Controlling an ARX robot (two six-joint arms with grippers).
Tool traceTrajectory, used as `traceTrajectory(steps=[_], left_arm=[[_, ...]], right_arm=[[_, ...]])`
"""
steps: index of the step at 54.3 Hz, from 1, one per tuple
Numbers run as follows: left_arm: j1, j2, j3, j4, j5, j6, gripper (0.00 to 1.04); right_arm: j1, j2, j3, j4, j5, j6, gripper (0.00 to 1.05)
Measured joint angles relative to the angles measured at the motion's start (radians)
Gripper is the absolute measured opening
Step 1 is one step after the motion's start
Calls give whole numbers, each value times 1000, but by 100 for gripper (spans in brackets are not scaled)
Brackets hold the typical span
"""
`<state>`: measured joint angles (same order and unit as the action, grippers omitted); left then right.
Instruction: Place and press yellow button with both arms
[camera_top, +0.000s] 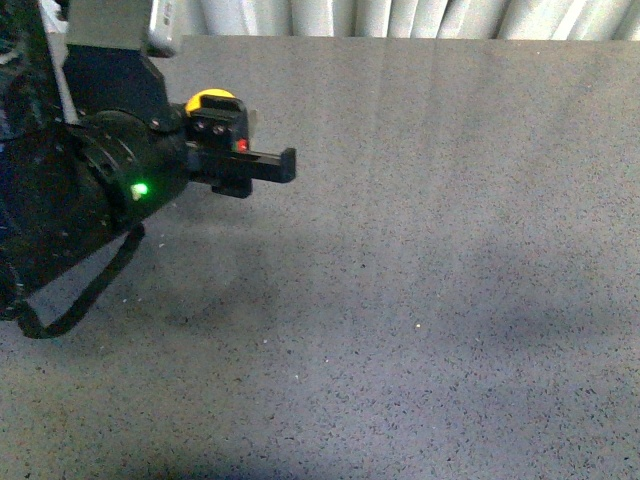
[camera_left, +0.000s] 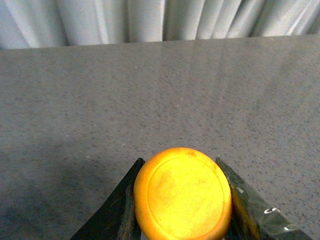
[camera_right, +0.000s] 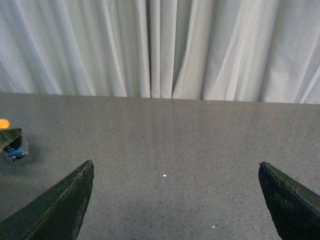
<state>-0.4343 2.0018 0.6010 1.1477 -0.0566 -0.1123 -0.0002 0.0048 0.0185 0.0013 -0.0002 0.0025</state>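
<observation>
As I judge it, the main risk is the yellow button (camera_left: 182, 192) tipping or slipping as it is set down on the table (camera_top: 450, 300). The left gripper (camera_left: 179, 162) pinches it by its rounded sides, so an uneven release could leave it lying over, with no upright cap for the right gripper (camera_right: 175, 167) to press. The left gripper is clamped on the button, one finger on each side, over the table's far left part; whether the button's base touches the table I cannot tell. The right gripper's jaws stand wide apart, holding nothing, over the table and well apart from the button
</observation>
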Motion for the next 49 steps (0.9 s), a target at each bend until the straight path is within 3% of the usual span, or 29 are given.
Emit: traceTrajectory(steps=[20, 46, 49], left_arm=[[-77, 148, 97, 2, 4, -16, 33], [-102, 237, 137, 22, -9, -25, 33], [-103, 238, 137, 24, -11, -27, 38]], right_arm=[[0, 0, 0, 0, 0, 0, 96], [0, 0, 0, 0, 0, 0, 96], [0, 0, 0, 0, 0, 0, 96]])
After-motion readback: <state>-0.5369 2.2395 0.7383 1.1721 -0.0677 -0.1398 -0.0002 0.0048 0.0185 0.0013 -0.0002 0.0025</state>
